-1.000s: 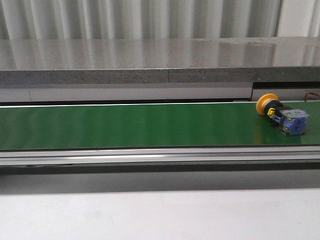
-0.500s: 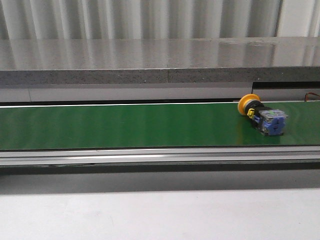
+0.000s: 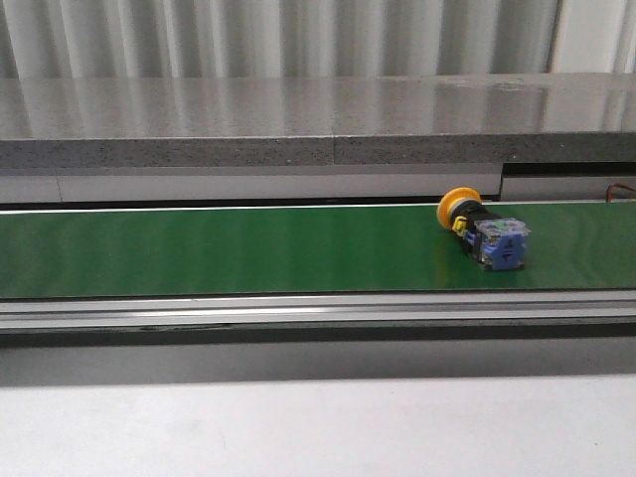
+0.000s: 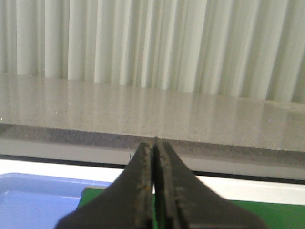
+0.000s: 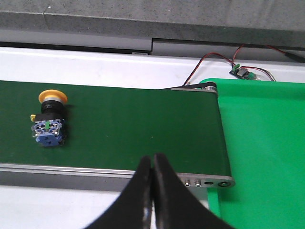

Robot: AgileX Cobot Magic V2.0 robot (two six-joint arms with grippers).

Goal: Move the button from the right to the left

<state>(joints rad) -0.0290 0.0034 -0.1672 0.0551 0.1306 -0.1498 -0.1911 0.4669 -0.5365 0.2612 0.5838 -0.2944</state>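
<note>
The button (image 3: 485, 232) lies on its side on the green conveyor belt (image 3: 248, 248), right of the middle, orange-yellow cap toward the back and blue-grey block toward the front. It also shows in the right wrist view (image 5: 48, 120), on the belt (image 5: 143, 129). My right gripper (image 5: 152, 160) is shut and empty, over the belt's near rail and apart from the button. My left gripper (image 4: 154, 145) is shut and empty above the belt's other end. Neither gripper shows in the front view.
A grey stone ledge (image 3: 318, 119) runs behind the belt. A metal rail (image 3: 318, 310) edges its front. A green tray (image 5: 267, 143) sits past the belt's end roller, with red wires (image 5: 214, 59) behind. A blue tray (image 4: 38, 200) lies beside the belt's far end.
The button has travelled leftward along the belt, keeping the same pose. No gripper has touched it.
</note>
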